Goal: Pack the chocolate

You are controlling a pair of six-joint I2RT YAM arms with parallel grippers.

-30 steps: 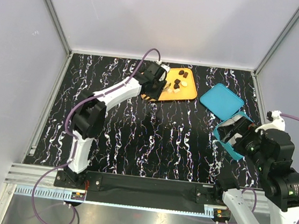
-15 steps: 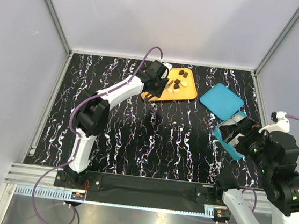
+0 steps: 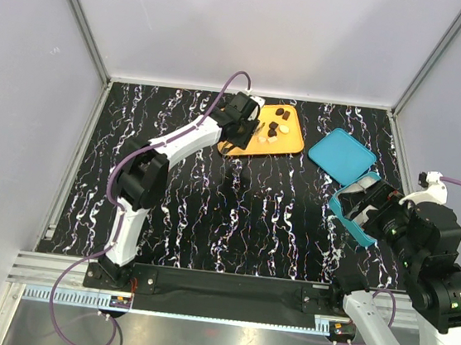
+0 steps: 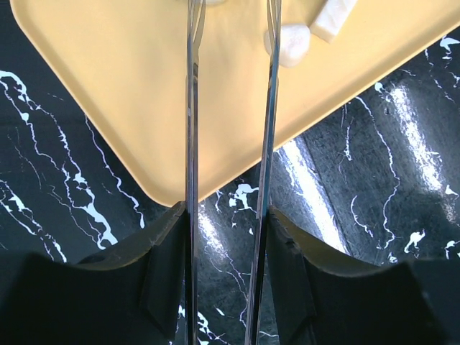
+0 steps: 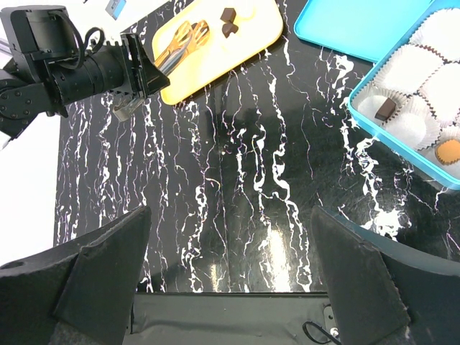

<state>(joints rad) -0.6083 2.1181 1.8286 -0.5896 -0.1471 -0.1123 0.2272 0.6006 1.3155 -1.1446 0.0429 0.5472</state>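
Observation:
Several small dark and white chocolate pieces (image 3: pixel 274 128) lie on the flat orange tray (image 3: pixel 288 145) at the back. My left gripper (image 3: pixel 240 129) is at the tray's left corner, shut on thin metal tongs (image 4: pixel 192 144) whose two blades reach over the tray (image 4: pixel 115 79), a little apart. A white piece (image 4: pixel 293 44) lies just right of the right blade. My right gripper (image 5: pixel 233 244) is open and empty, held high beside the teal box (image 5: pixel 425 158). The box holds paper cups, one with a dark piece (image 5: pixel 386 109).
The teal lid (image 3: pixel 342 155) lies flat between the tray and the teal box (image 3: pixel 344 215). An orange piece (image 5: pixel 451 151) sits in another cup of the box. Grey walls enclose the black marbled table on three sides.
The left gripper has shifted slightly towards the tray with the tongs. The right arm has barely moved. The chocolate pieces have not moved.

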